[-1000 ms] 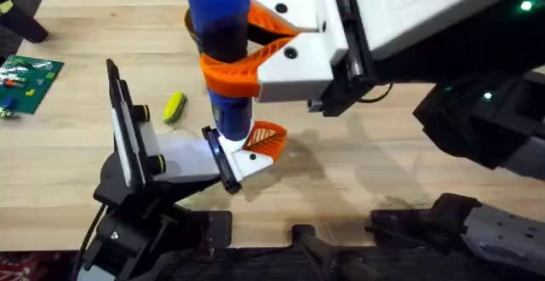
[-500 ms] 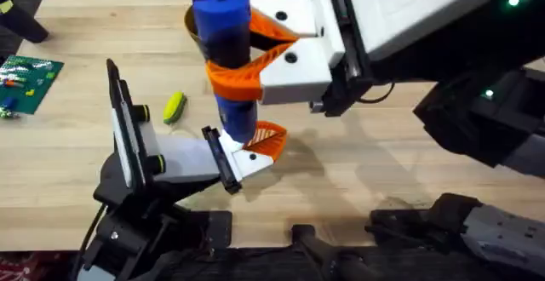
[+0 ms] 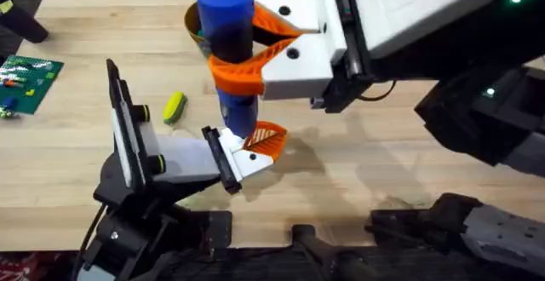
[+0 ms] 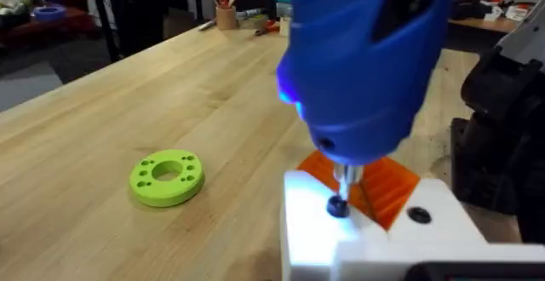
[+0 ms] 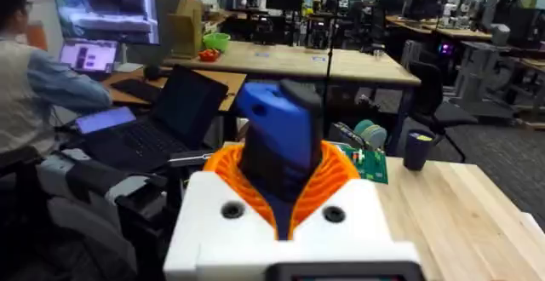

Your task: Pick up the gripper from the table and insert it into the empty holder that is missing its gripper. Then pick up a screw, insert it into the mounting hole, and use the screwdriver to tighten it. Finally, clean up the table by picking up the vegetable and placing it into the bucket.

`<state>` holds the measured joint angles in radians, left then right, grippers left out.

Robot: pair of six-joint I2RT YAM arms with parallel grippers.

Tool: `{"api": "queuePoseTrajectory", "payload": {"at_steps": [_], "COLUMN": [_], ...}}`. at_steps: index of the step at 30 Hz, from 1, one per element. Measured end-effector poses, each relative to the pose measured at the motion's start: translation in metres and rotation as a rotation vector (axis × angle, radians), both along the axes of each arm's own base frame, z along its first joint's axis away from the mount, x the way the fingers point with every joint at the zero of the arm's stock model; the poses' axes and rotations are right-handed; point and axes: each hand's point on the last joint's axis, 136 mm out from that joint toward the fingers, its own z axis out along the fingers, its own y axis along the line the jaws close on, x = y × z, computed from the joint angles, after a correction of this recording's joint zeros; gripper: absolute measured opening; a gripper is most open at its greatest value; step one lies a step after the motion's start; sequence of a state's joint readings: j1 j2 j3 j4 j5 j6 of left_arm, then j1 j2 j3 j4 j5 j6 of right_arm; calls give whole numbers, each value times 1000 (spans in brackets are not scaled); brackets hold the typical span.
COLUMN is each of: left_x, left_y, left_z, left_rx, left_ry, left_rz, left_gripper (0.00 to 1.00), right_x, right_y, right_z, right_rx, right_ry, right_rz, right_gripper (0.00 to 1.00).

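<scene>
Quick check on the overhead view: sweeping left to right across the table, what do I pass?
Green circuit board → vegetable → screwdriver, upright over the holder → orange gripper seated in that holder → right gripper, its orange fingers clamped on the screwdriver.

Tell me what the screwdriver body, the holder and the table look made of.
Screwdriver: likely matte blue plastic, smooth with soft highlights. Holder: probably white plastic, blocky and evenly coloured, perhaps printed. Table: pale wood with visible plank seams and grain, seemingly a satin finish.
</scene>
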<state>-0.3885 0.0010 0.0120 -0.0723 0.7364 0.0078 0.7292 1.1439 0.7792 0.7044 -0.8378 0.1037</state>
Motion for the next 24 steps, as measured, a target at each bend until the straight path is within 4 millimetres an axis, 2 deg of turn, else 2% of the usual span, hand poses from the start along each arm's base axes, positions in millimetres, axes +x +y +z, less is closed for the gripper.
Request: {"api": "queuePoseTrajectory", "payload": {"at_steps": [24], "left_x": [0], "left_y": [0], "left_z": [0], "left_rx": [0], "left_ry": [0], "left_rz": [0], "left_gripper": [10], "right_x": [7], "right_y": [3], "right_z": [-4], "right_rx": [-6], "right_ry": [-7], "right_rz": [-25], "right_gripper": [56]}}
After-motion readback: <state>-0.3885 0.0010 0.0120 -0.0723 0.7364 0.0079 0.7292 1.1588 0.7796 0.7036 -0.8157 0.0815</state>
